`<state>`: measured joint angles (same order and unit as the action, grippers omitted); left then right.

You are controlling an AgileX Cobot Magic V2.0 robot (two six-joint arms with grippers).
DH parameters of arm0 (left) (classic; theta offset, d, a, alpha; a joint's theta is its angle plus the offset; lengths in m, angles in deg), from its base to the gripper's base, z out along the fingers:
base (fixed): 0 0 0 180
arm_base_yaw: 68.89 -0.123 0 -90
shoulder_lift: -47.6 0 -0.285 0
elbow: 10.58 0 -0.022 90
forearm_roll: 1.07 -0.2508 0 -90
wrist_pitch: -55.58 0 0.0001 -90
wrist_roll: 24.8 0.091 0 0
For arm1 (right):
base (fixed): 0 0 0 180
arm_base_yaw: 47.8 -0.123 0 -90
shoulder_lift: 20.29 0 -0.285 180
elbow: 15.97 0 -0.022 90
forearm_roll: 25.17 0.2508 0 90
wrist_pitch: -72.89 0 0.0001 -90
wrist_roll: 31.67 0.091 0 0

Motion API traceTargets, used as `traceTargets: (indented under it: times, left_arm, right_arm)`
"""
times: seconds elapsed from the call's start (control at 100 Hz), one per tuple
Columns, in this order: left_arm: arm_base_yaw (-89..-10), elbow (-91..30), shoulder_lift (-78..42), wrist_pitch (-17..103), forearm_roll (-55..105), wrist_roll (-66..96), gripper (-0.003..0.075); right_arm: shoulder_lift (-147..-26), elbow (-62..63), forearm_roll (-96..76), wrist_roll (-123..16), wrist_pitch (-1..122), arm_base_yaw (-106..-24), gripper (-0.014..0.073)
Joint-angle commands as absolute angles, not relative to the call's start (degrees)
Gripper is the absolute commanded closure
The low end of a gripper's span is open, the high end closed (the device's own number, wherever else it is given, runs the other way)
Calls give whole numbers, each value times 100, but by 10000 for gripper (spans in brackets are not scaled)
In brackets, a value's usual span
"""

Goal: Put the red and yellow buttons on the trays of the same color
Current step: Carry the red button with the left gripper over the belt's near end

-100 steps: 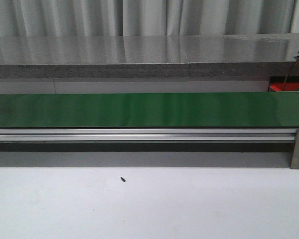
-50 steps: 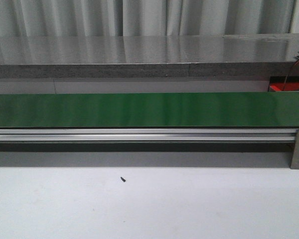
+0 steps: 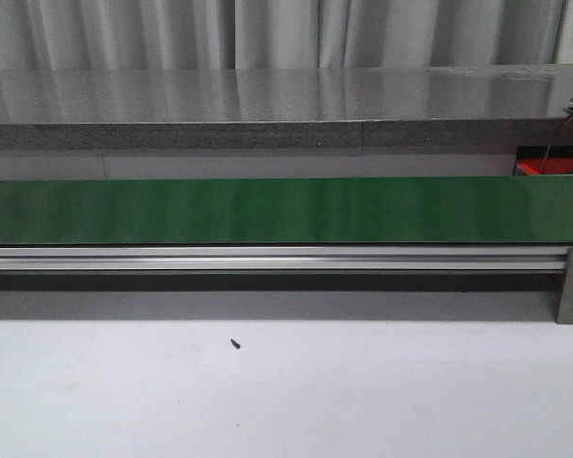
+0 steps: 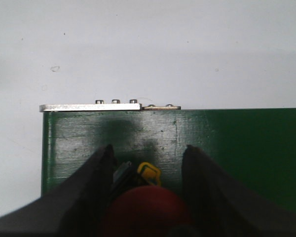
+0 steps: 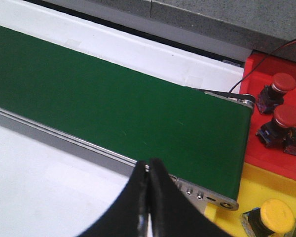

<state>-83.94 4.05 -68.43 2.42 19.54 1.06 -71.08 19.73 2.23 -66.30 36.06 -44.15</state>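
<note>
Left gripper [image 4: 148, 160] grips a red button [image 4: 147, 210] between spread fingers above the green conveyor belt's [image 4: 237, 148] end. Right gripper [image 5: 149, 170], fingers pressed together and empty, hovers over the belt's near edge.

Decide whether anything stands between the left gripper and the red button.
Nothing visible does. The red button sits right between the fingers of the left gripper, above the end of the green belt.

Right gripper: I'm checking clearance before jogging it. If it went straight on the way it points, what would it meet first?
Probably the green conveyor belt, just past its aluminium side rail. The shut right gripper points across it; depth is unclear.
</note>
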Motion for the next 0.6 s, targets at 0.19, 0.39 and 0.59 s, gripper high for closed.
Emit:
traceTargets:
  times: [0.19,0.39,0.59]
  left_arm:
    - [-8406,545,-6615,499,2112,112,659]
    - [-8406,545,-6768,458,2179,55,659]
    - [-8406,545,-6813,446,2178,18,659]
  right_arm:
    - [-7078,1844,339,-6643,3975,-4382,662]
    - [-7078,1844,339,-6643,3975,-4382,662]
    - [-7078,1844,339,-6643,3975,-4382,662]
